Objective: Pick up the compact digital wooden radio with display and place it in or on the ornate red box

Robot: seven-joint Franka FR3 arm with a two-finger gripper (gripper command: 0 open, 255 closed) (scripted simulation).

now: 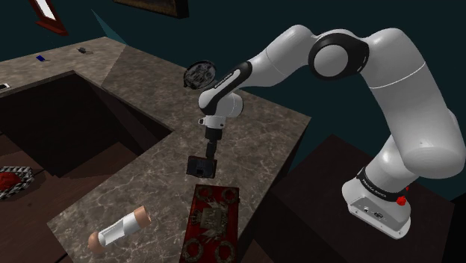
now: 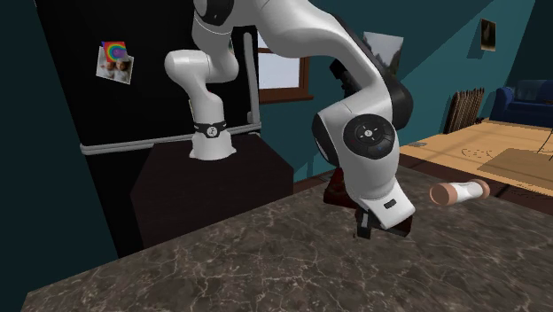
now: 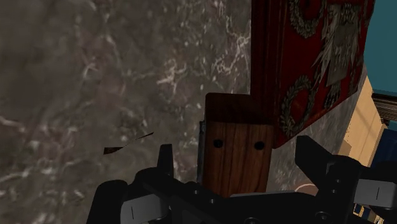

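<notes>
The wooden radio (image 3: 236,153) stands on the marble counter (image 1: 142,187), right by a corner of the ornate red box (image 3: 318,51). In the shoulder view the radio (image 1: 202,166) looks dark and sits just behind the red box (image 1: 213,220), which lies flat near the counter's front edge. My gripper (image 1: 211,155) points down at a slant over the radio. It is open: in the wrist view the gripper (image 3: 238,159) has one finger on each side of the radio, and a strip of counter shows in both gaps. The gripper (image 2: 385,228) hangs low over the counter.
A pale cylinder with tan ends (image 1: 119,231) lies on the counter toward the shoulder view's left of the red box. A deep dark recess (image 1: 67,119) opens behind it. A round dark object (image 1: 200,73) sits farther back. The counter edge drops off beside the stand (image 1: 377,205).
</notes>
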